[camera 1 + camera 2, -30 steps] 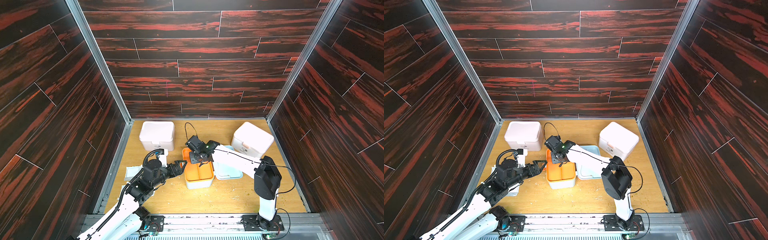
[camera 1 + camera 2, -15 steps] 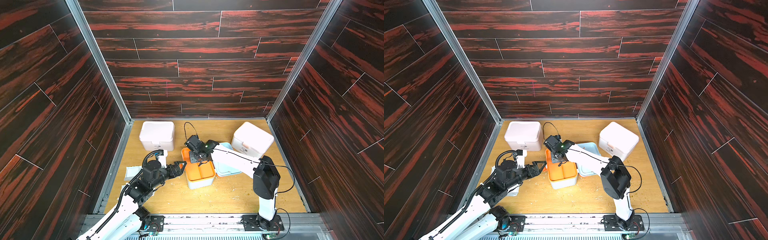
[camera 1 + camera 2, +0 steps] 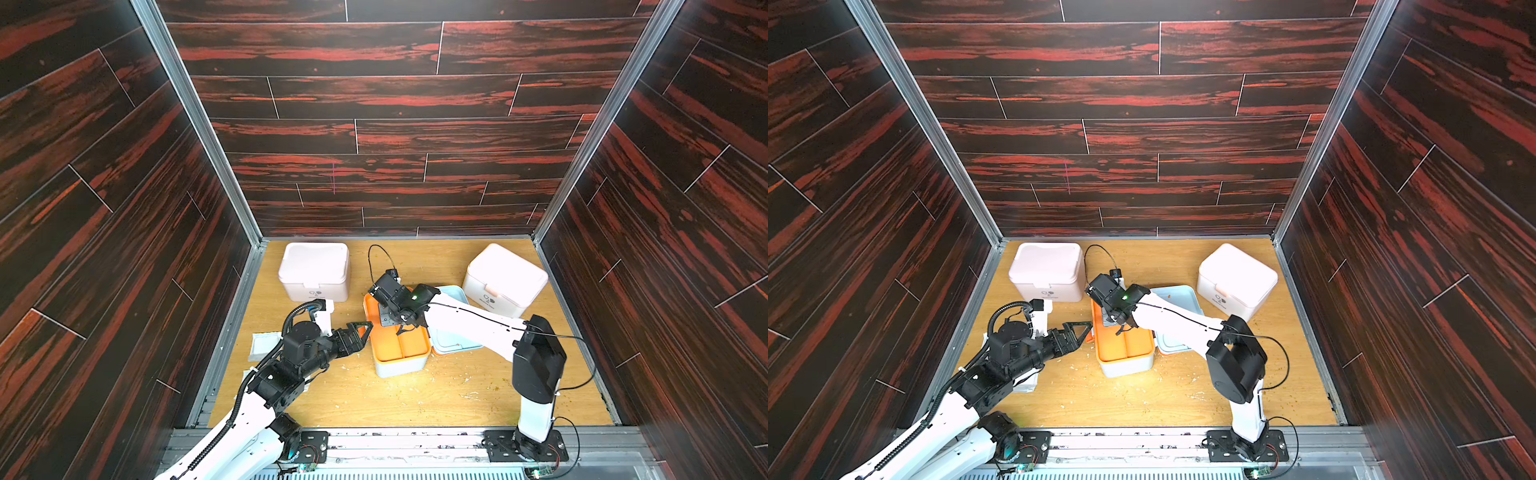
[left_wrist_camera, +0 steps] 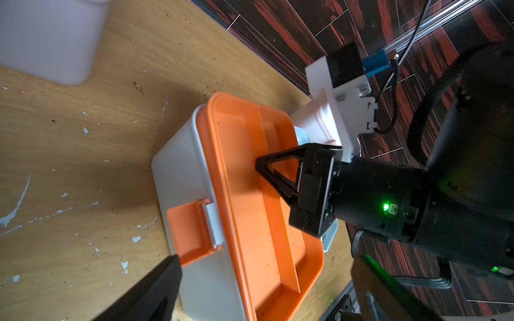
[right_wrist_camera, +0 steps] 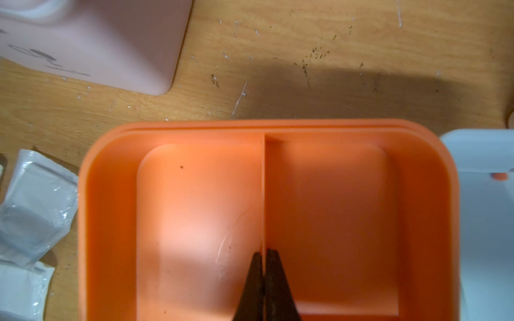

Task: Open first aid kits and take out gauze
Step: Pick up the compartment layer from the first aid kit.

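1. Table (image 3: 415, 399): wooden, scuffed and flecked with crumbs.
2. Back-left pink box (image 3: 313, 270): lid shut, set by the rear wall. No shift is noted from a second ago.
3. Back-right pink box (image 3: 503, 276): lid shut, turned at an angle. It is likewise unmoved.
4. Blue-white box (image 3: 401, 365): placed mid-table with its lid off. The orange tray (image 5: 194, 208) is seated in its top. It has shifted and turned slightly.
5. Lid (image 3: 455, 345): laid flat just beside the blue-white box on its right, partly covered by the right arm.
6. Gauze (image 5: 36, 208): clear-wrapped white packets, laid on the table left of the blue-white box beside the left arm, outside every box, as before.
7. Right gripper (image 5: 262, 254): lowered into the orange tray, jaws pressed together on its central divider (image 5: 262, 194). The wrist is found shifted slightly since a second ago.
8. Left gripper (image 3: 365, 332): jaws spread wide, nothing held. It is stationed just beside the blue-white box's left side, near the orange latch (image 4: 192, 230), and is slightly farther left than a second ago. Contact cannot be told.
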You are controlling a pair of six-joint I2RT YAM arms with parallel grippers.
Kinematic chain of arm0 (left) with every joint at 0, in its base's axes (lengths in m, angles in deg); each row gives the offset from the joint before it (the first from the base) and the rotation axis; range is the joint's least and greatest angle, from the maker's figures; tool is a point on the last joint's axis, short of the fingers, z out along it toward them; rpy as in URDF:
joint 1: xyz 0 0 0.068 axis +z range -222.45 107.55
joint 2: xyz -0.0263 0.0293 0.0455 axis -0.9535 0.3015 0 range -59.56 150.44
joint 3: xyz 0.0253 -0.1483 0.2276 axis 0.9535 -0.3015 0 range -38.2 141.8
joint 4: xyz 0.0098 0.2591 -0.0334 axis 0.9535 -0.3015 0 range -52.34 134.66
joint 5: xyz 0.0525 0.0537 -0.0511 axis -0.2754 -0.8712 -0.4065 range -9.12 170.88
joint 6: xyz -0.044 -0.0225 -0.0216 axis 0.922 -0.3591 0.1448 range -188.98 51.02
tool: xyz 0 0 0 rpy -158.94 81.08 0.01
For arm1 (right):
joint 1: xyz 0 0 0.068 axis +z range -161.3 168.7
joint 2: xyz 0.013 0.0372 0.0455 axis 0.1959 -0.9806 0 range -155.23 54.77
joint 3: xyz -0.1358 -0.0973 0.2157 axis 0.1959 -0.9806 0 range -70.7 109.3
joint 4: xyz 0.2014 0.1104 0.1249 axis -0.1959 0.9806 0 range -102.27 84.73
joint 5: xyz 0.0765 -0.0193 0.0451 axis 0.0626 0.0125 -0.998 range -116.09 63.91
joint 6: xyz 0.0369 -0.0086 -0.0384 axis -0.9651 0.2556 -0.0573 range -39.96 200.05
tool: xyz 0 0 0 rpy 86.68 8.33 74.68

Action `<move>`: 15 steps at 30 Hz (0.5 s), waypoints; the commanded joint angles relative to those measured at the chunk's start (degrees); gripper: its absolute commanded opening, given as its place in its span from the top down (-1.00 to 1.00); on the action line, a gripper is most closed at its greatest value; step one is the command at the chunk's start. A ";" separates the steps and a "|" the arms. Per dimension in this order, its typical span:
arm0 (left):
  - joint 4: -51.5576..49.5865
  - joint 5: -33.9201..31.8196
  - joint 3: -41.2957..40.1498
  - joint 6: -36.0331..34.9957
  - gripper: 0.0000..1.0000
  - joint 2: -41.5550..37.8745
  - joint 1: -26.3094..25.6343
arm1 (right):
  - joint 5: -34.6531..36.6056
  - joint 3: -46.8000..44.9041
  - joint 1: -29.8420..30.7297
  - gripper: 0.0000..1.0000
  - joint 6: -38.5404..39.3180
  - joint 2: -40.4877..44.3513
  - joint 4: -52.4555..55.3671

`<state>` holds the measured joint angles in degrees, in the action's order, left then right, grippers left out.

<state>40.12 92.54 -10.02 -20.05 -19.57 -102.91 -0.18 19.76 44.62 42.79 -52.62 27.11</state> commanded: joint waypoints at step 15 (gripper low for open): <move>-1.09 1.54 4.42 -0.42 -1.00 -1.67 -0.72 | -0.30 -15.27 0.20 1.00 9.65 26.27 -17.43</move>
<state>39.64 93.59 -8.44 -19.68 -20.34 -103.17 -2.27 6.55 44.62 49.54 -31.73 14.15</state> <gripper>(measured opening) 0.997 0.049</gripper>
